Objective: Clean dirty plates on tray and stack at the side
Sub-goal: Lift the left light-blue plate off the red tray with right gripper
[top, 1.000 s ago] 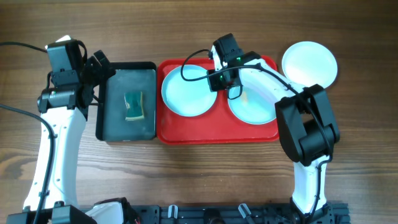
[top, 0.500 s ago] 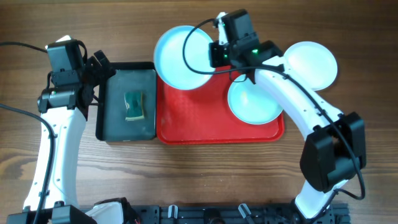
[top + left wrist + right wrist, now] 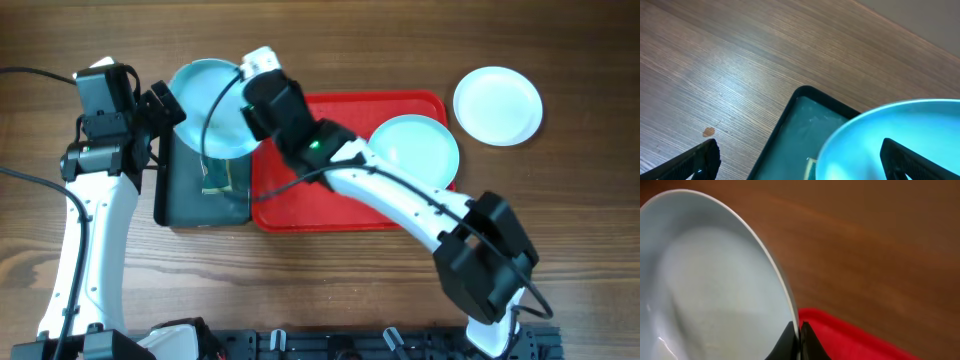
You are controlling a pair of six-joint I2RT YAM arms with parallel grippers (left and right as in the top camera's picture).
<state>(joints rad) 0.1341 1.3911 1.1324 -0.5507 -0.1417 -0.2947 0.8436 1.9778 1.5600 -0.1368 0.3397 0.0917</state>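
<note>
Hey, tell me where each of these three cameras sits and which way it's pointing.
Overhead: above the table, facing straight down on the red tray, black tray, left arm and right arm.
Left wrist: on the left arm, facing down past the open left gripper at the black tray's corner and the table.
Right wrist: on the right arm, looking along the right gripper, shut on the aqua plate at its rim.
Shared: all three show that held aqua plate.
</note>
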